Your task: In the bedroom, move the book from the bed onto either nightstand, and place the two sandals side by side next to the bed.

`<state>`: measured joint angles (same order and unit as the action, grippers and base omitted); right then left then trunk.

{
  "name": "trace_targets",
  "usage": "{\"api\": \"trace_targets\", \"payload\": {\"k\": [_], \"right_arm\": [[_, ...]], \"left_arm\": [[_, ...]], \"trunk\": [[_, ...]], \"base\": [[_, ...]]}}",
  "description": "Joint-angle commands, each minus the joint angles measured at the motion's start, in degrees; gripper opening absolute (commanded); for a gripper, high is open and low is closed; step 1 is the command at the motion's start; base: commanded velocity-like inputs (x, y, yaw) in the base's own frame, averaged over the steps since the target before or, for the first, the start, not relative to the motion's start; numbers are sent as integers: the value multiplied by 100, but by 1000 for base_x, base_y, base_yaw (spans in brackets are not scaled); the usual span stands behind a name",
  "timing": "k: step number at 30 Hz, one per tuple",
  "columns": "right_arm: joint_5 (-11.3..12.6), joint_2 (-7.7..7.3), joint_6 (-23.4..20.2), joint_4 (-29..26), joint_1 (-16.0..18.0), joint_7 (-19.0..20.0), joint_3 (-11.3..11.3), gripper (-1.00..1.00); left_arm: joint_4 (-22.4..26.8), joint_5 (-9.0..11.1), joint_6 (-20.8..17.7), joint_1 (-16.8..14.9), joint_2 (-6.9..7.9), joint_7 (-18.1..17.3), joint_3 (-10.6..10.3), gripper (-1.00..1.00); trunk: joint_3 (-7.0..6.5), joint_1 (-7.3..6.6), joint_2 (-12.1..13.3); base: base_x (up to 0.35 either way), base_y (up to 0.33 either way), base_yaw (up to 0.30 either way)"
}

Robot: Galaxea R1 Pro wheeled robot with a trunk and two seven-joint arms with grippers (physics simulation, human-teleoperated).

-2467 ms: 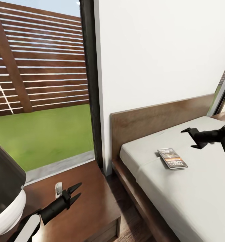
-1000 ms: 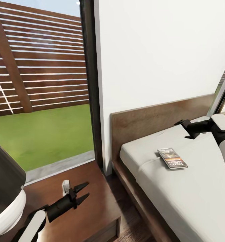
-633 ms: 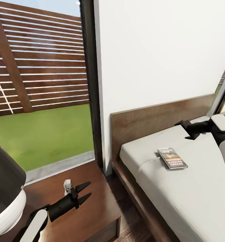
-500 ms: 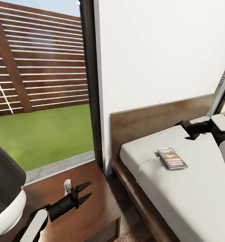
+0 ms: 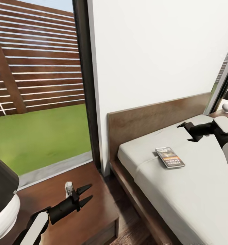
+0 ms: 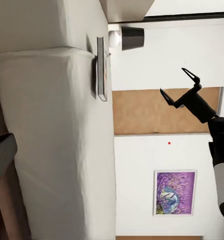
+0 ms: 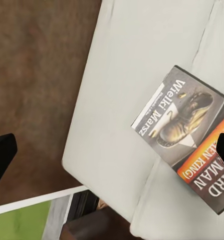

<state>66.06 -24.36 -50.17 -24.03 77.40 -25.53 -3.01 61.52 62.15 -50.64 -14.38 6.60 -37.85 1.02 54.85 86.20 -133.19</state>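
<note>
The whole head view has been shifted slightly; the camera moved, not the things. On the bed (image 5: 195, 190) the book (image 5: 169, 157) lies flat, long axis toward the headboard. The right claw (image 5: 188, 132), spread and empty, hovers near it; the left claw (image 5: 84, 193), also spread, hangs over the nightstand (image 5: 93, 217).

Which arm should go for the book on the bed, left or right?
Right. The right gripper hangs open above the bed, close to the book. The left gripper is open too, but over the nightstand, across the gap.
</note>
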Motion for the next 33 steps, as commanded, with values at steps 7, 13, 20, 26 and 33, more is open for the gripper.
{"api": "trace_targets", "payload": {"k": [7, 13, 20, 26, 33], "right_arm": [[48, 1, 6, -12, 3, -58, 17, 100], [44, 1, 67, -24, 4, -58, 55, 100], [34, -4, 96, -134, 10, -58, 79, 100], [31, 13, 104, -263, 11, -58, 93, 100], [34, 25, 111, -305, 11, -51, 98, 100]], "left_arm": [[3, 19, -27, 0, -5, -6, 4, 100], [7, 30, -25, -2, -8, 2, 4, 100], [11, 24, -25, -2, -9, 5, 8, 100], [10, -4, -25, 0, -7, 6, 11, 100], [3, -11, -25, 0, -2, 13, 18, 100]], "trunk": [[67, -1, -2], [120, -1, -2], [178, -1, -2], [195, -1, -2], [199, -1, -2]], "base": [[0, 0, -43], [0, 0, -8], [0, 0, -2], [0, 0, 0], [0, 0, 0]]}}
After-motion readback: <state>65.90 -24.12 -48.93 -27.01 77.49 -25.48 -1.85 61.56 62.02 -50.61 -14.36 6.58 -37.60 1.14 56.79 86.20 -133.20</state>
